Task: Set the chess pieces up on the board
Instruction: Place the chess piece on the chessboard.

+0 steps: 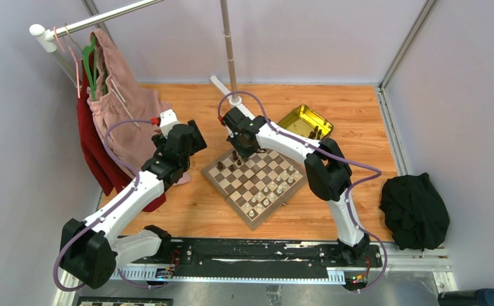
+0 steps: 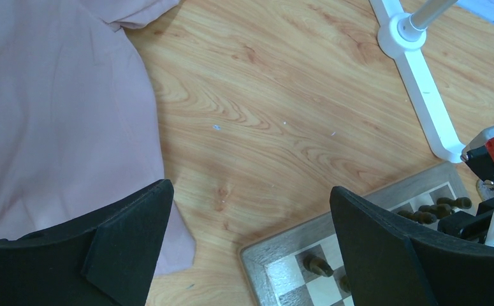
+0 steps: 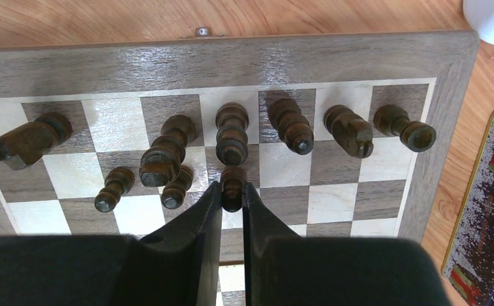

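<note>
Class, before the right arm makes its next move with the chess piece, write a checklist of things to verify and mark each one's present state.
1. Right gripper shut on the dark pawn: ok.
2. Pawn's base resting on the board: cannot tell.
3. Gap between the pawn and the tall dark piece behind it: cannot tell; they overlap in the wrist view.
4. Left gripper open and empty: ok.
5. Dark pawn row filled: not ok; only two other pawns show beside it.
</note>
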### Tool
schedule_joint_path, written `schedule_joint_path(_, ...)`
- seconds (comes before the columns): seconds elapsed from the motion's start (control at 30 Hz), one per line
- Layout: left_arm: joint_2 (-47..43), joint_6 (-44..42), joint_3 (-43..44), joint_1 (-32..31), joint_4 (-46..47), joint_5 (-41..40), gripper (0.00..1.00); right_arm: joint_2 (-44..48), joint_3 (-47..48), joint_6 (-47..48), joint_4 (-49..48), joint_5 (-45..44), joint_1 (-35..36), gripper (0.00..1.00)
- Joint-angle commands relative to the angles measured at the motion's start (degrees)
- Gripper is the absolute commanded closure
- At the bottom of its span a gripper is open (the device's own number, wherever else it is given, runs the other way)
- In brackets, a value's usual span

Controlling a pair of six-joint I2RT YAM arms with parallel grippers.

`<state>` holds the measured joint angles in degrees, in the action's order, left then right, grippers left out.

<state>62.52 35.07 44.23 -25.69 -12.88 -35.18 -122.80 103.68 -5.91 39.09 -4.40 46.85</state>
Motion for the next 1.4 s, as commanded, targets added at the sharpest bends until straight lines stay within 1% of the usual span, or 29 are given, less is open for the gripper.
schedule_joint_path(0.0, 0.6, -0.6, 0.3, -0.5, 1.6, -1.3, 0.0, -1.4, 2.1, 0.9, 2.0, 0.3, 0.6, 1.0)
schedule_joint_path(0.37, 1.7, -0.8, 0.3, -0.5, 2.5, -0.9, 0.0, -2.0, 2.2, 0.8, 2.0, 0.5, 0.5, 1.0)
schedule_joint_path(0.47, 1.9, -0.7, 0.3, -0.5, 2.7, -0.9, 0.0, -1.9, 1.9, 0.9, 1.9, 0.2, 0.5, 0.97)
schedule_joint_path(0.77, 2.8, -0.3, 0.9, -0.6, 2.9, -0.4, 0.0, -0.8, 1.2, 1.5, 1.7, 0.8, 0.6, 0.74)
schedule_joint_path(0.93, 3.6, -0.2, 1.8, -1.1, 2.6, -0.8, 0.0, 0.4, 1.0, 1.9, 1.7, 0.8, 0.6, 0.67)
schedule_joint_path(1.17, 3.6, -0.4, 2.8, -1.5, 1.9, -1.6, 0.0, 2.3, 0.1, 1.9, 1.3, 1.3, 0.5, 0.66)
schedule_joint_path(1.37, 3.2, -0.4, 3.3, -1.6, 1.1, -2.4, 0.0, 6.1, -0.5, 2.1, 1.4, 0.3, 0.6, 0.66)
